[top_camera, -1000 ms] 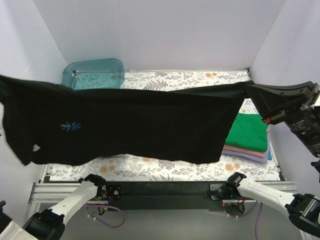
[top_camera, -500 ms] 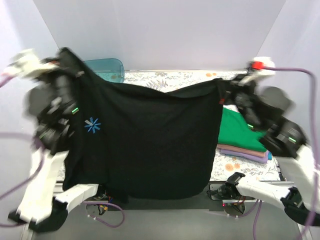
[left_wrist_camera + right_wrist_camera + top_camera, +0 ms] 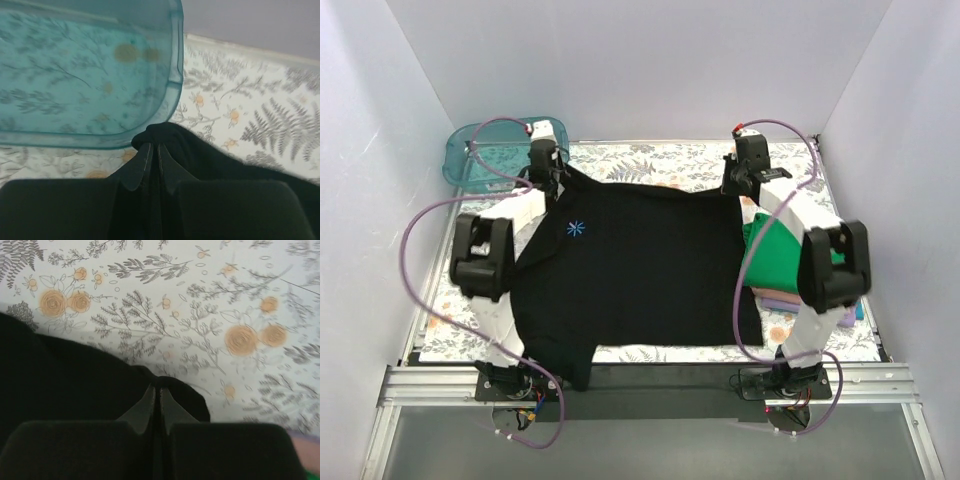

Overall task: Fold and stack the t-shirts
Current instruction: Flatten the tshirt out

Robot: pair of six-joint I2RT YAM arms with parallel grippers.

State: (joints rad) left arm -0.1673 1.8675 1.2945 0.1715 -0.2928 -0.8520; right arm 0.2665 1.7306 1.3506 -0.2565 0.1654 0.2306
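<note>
The black t-shirt point(image 3: 640, 270) with a blue starburst mark point(image 3: 576, 228) is spread over the floral table, its far edge still held up in the air, its near left part hanging over the table's front. My left gripper point(image 3: 557, 180) is shut on its far left corner, beside the teal tub; the pinched black cloth shows in the left wrist view point(image 3: 165, 137). My right gripper point(image 3: 738, 186) is shut on the far right corner, seen in the right wrist view point(image 3: 175, 390). A folded stack with a green shirt point(image 3: 785, 255) on top, tan-pink and lavender point(image 3: 782, 303) below, lies at the right, partly under the black shirt.
A teal plastic tub point(image 3: 485, 160) stands at the far left corner, close to the left gripper; its corner fills the upper left of the left wrist view point(image 3: 175, 60). White walls close in the table on three sides. Purple cables loop over both arms.
The black shirt was held stretched high in the air; both arms swung forward and down and it is now being lowered over the table, corners still pinched.
</note>
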